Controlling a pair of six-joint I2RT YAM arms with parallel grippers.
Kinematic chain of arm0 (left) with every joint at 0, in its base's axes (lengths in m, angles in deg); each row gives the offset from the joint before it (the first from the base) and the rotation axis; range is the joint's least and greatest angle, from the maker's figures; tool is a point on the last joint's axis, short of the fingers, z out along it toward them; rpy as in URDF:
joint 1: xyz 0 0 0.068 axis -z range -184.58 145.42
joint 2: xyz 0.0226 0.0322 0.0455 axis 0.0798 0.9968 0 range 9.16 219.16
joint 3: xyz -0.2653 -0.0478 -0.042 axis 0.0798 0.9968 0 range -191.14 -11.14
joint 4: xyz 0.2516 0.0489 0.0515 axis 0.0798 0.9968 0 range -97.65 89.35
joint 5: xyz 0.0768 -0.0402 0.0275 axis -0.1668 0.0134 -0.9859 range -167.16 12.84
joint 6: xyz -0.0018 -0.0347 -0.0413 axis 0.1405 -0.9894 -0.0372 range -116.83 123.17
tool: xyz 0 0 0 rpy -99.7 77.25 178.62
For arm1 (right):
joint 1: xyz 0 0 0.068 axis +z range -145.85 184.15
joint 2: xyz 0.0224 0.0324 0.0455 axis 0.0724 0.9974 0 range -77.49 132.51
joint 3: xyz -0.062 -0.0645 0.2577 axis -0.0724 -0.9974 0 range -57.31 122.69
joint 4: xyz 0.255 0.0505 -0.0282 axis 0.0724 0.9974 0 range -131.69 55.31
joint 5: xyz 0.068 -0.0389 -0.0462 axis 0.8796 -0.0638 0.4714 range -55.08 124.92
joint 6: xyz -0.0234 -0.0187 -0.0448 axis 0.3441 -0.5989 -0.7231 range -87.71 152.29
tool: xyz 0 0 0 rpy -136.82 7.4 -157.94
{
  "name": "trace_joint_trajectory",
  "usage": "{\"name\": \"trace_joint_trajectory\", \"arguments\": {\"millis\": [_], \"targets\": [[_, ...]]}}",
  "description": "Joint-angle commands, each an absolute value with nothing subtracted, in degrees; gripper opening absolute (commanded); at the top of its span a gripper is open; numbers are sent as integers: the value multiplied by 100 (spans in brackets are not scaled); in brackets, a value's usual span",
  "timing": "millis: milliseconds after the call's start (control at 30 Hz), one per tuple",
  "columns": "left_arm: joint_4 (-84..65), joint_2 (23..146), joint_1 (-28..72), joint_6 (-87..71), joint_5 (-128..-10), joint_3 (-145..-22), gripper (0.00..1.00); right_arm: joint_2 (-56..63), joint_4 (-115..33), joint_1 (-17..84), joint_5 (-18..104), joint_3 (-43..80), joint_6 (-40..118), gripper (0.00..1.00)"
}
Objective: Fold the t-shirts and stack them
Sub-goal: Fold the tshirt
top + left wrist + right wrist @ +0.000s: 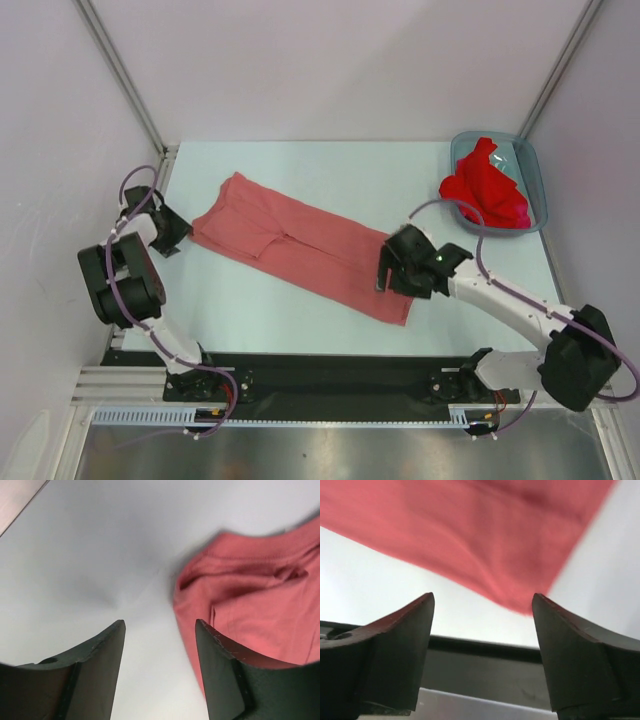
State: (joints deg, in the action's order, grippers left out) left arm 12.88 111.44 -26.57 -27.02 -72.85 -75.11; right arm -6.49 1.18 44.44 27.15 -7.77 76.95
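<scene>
A muted salmon-pink t-shirt (300, 245) lies folded lengthwise as a long strip, running from upper left to lower right across the table. My left gripper (172, 232) is open and empty, just left of the shirt's left end; that end shows in the left wrist view (255, 600) beside my right finger. My right gripper (385, 275) is open and empty, over the shirt's lower right end, whose corner shows in the right wrist view (485, 535). Brighter red t-shirts (485, 187) lie bunched in the bin at the back right.
A translucent blue-grey plastic bin (533, 172) stands at the back right corner. The black rail (485, 652) at the table's near edge is in the right wrist view. White walls and metal posts enclose the table on three sides.
</scene>
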Motion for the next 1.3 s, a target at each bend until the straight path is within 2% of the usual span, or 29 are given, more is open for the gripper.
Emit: {"name": "trace_joint_trajectory", "arguments": {"millis": [0, 67, 100, 167, 200, 233, 300, 367, 500, 567, 700, 733, 1033, 1267], "targets": [[1362, 10313, -2664, -2495, -7330, -7267, 64, 124, -729, 4335, 2068, 338, 6457, 84], [1388, 9961, -2664, -2556, -7216, -7040, 65, 747, -1161, 4160, 2112, 788, 5780, 86], [1353, 9856, -2664, -2583, -7137, -6942, 66, 1429, -1468, 4098, 2190, 1104, 5604, 87], [1274, 9593, -2664, -2609, -6970, -6697, 67, 2074, -1638, 3958, 2497, 2175, 5191, 87], [1239, 9530, -2664, -2636, -6874, -6617, 66, 2730, -1751, 3940, 2629, 2545, 5058, 87], [1117, 9486, -2672, -2627, -6699, -6486, 66, 3015, -1796, 3931, 2909, 3340, 4935, 87], [993, 9398, -2664, -2688, -6557, -6353, 64, 3656, -1910, 3878, 3235, 4030, 4618, 86], [853, 9284, -2672, -2872, -6399, -6142, 60, 4509, -2077, 3799, 4166, 4945, 4425, 85], [580, 9021, -2673, -3136, -6073, -5826, 55, 5810, -2227, 3614, 5292, 6422, 4318, 78], [518, 8906, -2672, -3172, -6012, -5711, 53, 6434, -2367, 3491, 5916, 7105, 4476, 68], [562, 8607, -2681, -3154, -5959, -5536, 50, 7174, -3042, 3351, 6594, 7749, 5056, 51], [579, 8502, -2673, -3172, -5950, -5466, 50, 7305, -3088, 3350, 6699, 7865, 5161, 49], [694, 8027, -2664, -3181, -5888, -5158, 50, 7851, -3071, 3324, 6682, 8165, 5083, 49], [685, 8070, -2672, -3181, -5941, -5157, 51, 7685, -2614, 3333, 6823, 7708, 4899, 46]]}}
